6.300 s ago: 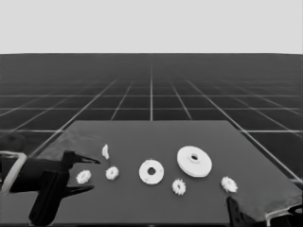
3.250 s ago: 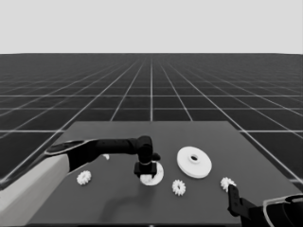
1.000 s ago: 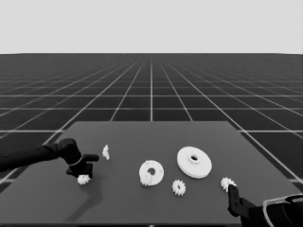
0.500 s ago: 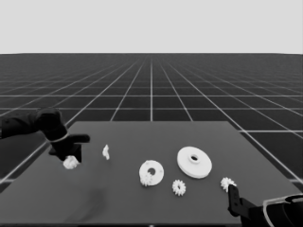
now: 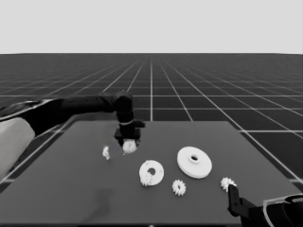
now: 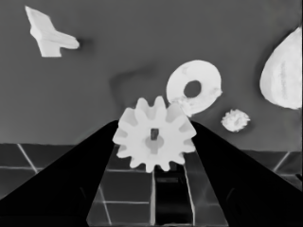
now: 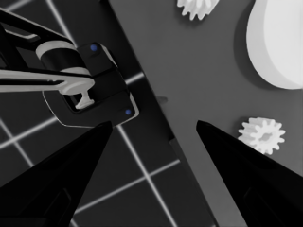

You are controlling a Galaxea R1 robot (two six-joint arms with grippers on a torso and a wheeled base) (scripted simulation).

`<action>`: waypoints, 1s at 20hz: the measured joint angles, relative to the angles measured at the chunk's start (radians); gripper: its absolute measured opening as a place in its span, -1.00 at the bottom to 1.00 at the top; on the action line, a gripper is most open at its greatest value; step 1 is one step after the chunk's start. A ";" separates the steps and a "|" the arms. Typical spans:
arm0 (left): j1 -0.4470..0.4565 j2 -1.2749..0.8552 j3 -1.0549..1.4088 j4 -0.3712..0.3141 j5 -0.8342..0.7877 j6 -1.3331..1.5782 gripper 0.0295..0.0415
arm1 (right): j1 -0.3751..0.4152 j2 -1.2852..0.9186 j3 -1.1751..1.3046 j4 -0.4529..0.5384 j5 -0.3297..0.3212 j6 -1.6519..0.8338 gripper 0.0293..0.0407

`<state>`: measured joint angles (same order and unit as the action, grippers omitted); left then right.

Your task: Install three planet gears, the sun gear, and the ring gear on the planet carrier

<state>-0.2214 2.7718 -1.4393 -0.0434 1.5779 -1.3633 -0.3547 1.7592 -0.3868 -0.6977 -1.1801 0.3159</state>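
Clamping a small toothed gear (image 6: 154,139) between the left fingers (image 6: 71,179), pressed shut against its two sides. Holding it over the worktop (image 5: 71,189), just beside the thin white piece (image 5: 106,152) and apart from the smaller round part (image 5: 156,169). Showing a second gear (image 5: 147,179) lying on that part's near edge, the larger round part (image 5: 194,161) just beside it, a third gear (image 5: 179,187) loose near both, and a fourth gear (image 5: 227,182) toward the right. Waiting at the lower right corner with the right fingers (image 7: 57,179) spread wide, gripping nothing.
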 joint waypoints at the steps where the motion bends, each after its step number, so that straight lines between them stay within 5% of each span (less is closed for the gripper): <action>1: 0.001 0.114 -0.129 0.001 0.001 0.038 -0.72 | 0.000 0.000 0.000 0.000 0.000 0.000 0.61; 7: 0.004 0.271 -0.369 0.004 0.004 0.137 -0.72 | 0.000 0.000 0.000 0.000 0.000 0.000 0.61; 8: 0.118 0.271 -0.368 0.138 -0.043 0.135 -0.72 | 0.000 0.000 0.000 0.000 0.000 0.000 0.61; 10: 0.278 0.297 -0.448 0.260 -0.096 0.180 -0.72 | 0.000 0.000 0.000 0.000 0.000 0.000 0.61; 17: 0.342 0.328 -0.540 0.311 -0.137 0.230 -0.72 | 0.000 0.000 0.000 0.000 0.000 0.000 0.61; 19: 0.343 0.328 -0.542 0.312 -0.138 0.231 0.27 | 0.000 0.000 0.000 0.000 0.000 0.000 0.61; 20: 0.343 0.328 -0.542 0.312 -0.139 0.232 0.42 | 0.000 0.000 0.000 0.000 0.000 0.000 0.61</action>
<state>0.1218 3.1003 -1.9817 0.2688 1.4394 -1.1318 -0.3547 1.7592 -0.3868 -0.6977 -1.1801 0.3159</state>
